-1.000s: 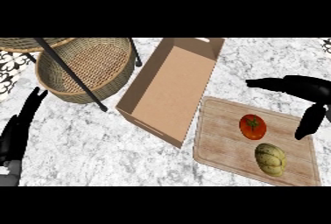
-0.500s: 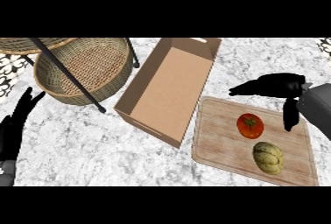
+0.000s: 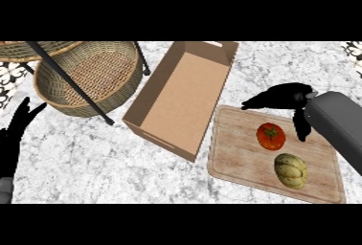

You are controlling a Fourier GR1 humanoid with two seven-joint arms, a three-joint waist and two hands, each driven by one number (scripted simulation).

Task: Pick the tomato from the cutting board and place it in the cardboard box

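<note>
Tomato point(image 3: 271, 136) on cutting board point(image 3: 240, 158), right hand point(image 3: 283, 97) above, fingers point(image 3: 258, 102) relaxed

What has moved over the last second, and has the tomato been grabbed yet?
The right hand has swung in leftward over the cutting board, now above the tomato, open, not gripping it. Tomato and cardboard box are unchanged; the left hand's fingers have spread wider.

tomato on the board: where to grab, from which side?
Likely from above, fingers and thumb round the tomato's red sides. It sits stem-up on the cutting board, its sides exposed, apart from the yellow-green fruit nearer the robot. The right hand hovers open just beyond it.
</note>
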